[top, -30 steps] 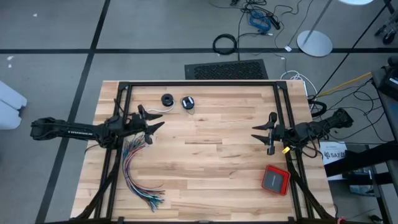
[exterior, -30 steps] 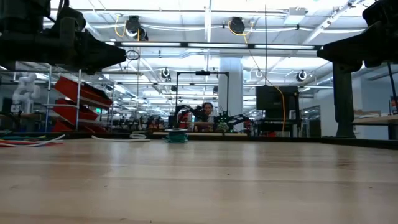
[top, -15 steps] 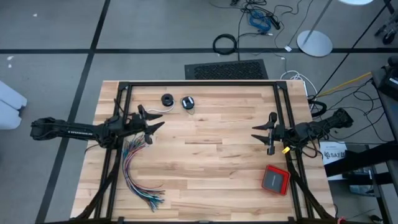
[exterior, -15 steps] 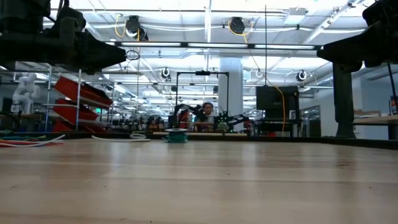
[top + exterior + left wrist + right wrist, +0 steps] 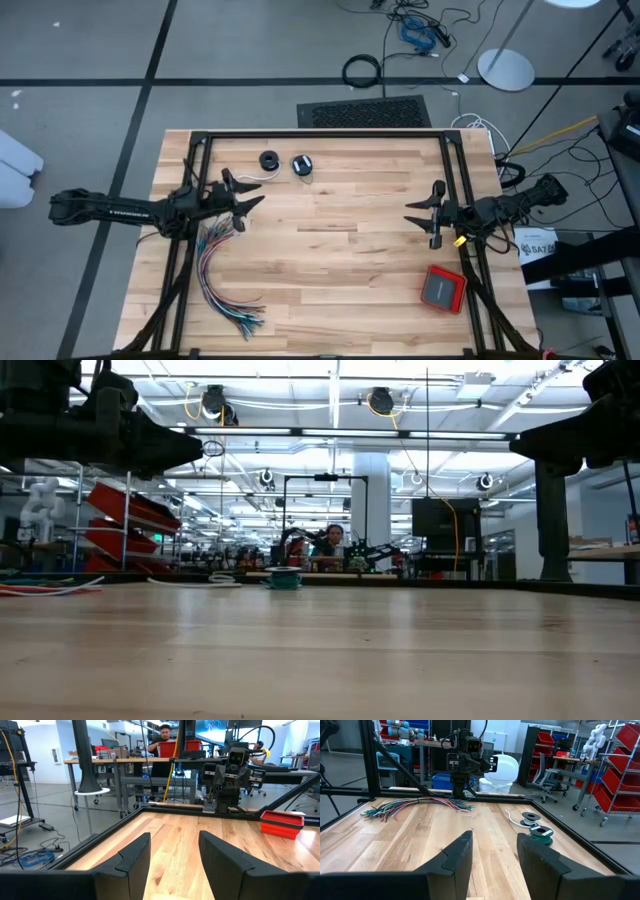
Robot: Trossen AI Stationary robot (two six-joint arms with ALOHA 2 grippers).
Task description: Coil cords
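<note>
wooden table [image 5: 330,260] fills the middle of the high view, black frame round it. both arms sit at its edges, raised and level, neither over any work.

left gripper [image 5: 243,200] at left-centre of the high view, jaws spread, nothing between them; the left wrist view shows bare wood in the gap. right gripper [image 5: 428,222] at right-centre, jaws likewise spread and empty.

bundle of coloured wires [image 5: 218,275] fans out across the lower left of the table, just below the left gripper. red box [image 5: 443,288] lies at lower right.

the two cords lie near the upper edge, left of centre, side by side and apart from each other: white cord [image 5: 269,160], already wound on a small black spool with its tail trailing left, and teal cord [image 5: 302,165], also on a spool.

judgement: both cords look coiled already, so the task seems at or near its end, arms parked. if anything is left, it is the loose white tail; tucking it in would call for the left gripper to reach up-right to the white cord and pinch the thin end without dragging the coil open.
</note>
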